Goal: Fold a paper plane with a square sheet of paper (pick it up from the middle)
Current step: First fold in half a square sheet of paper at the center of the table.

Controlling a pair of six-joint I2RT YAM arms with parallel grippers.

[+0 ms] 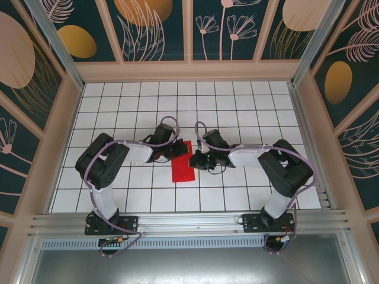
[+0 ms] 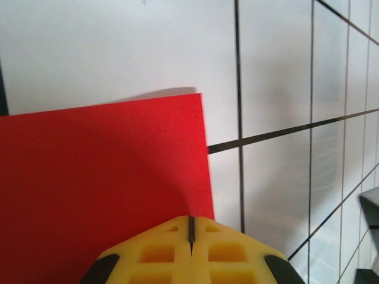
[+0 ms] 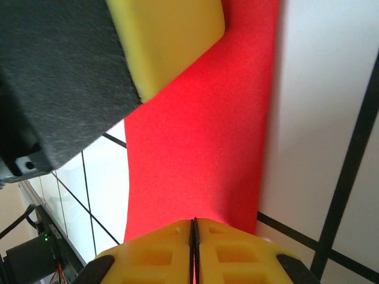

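While lying mid-table, the red paper sheet (image 1: 183,171) is showing as a narrow strip running away from you.
Your left gripper (image 2: 190,228) is shut and your right gripper (image 3: 193,228) is slightly open at its sides.

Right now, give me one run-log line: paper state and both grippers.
sheet of paper: narrow red rectangle | left gripper: shut, tips at paper | right gripper: slightly open, tips at paper | held: unclear

A robot lab test cell: a white gridded bench (image 1: 237,100) boxed in by aluminium framing (image 1: 54,42) and leaf-patterned panels (image 1: 155,32), with two cabled arms (image 1: 106,168) bolted to its near rail (image 1: 189,223)
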